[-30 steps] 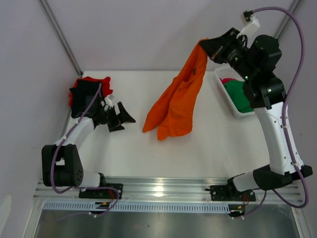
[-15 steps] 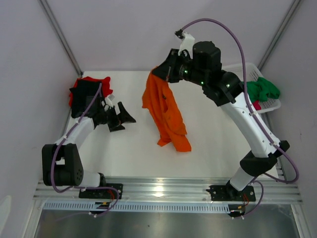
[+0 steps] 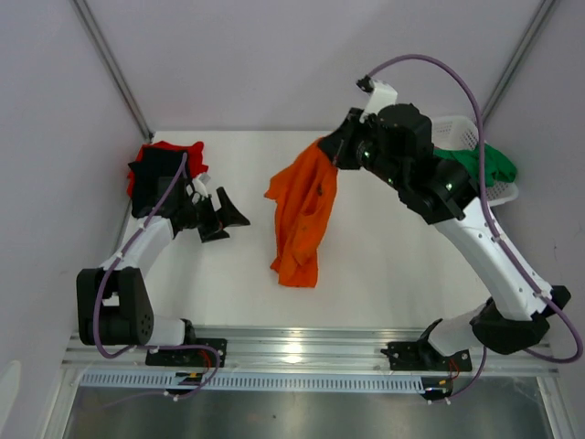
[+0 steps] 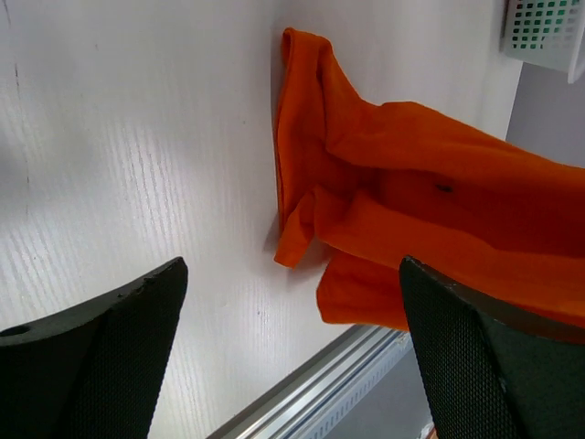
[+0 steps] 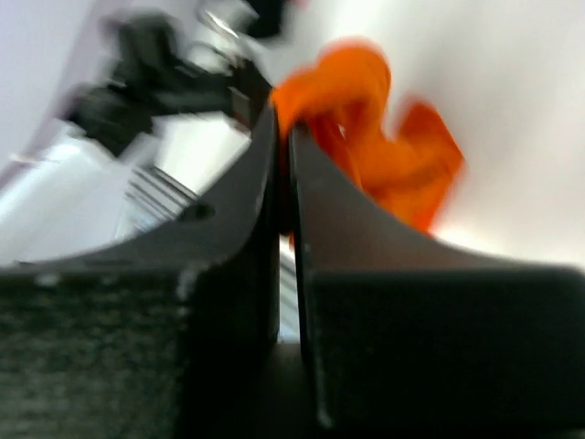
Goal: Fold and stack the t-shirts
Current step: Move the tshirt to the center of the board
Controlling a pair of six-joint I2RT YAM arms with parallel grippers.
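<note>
I find the right fingers (image 3: 331, 152) clenched on the top of the orange t-shirt (image 3: 300, 215), which hangs below them onto the desk (image 3: 384, 265). Left fingers (image 3: 227, 218) released, the shirt lying apart ahead of them.

Bright orange t-shirt (image 3: 297, 215), red t-shirt (image 3: 170, 146), black t-shirt (image 3: 152, 172), green t-shirt (image 3: 494, 165); white lattice basket (image 3: 457, 133)

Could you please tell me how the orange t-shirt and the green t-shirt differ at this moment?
The orange t-shirt hangs from the shut right claw, its lower end seemingly on the table; the green t-shirt sits in the white basket, touched by no claw. The orange one is drawn out long; the green one is bunched up. Both are unfolded.
</note>
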